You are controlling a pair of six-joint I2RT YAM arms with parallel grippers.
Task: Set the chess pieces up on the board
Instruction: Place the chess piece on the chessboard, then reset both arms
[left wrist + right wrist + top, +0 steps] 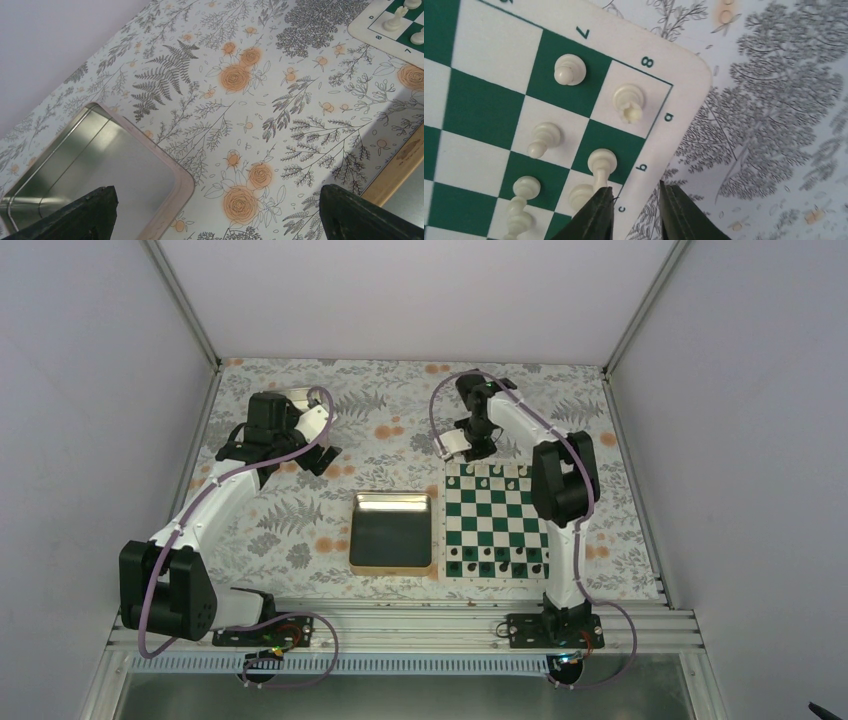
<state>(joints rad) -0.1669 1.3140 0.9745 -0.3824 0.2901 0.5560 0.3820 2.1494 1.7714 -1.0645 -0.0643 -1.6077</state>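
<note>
Several upright chess pieces (569, 69), right tool (634, 194) barely parted, left tool (217, 194) spread, both empty

The board (488, 47) has printed marks on its white border, at its corner toward the far edge of the worktop (774, 75): numbers 7 and 8 along one side, letters a, b and c along the other. Nothing else is readable.
</note>
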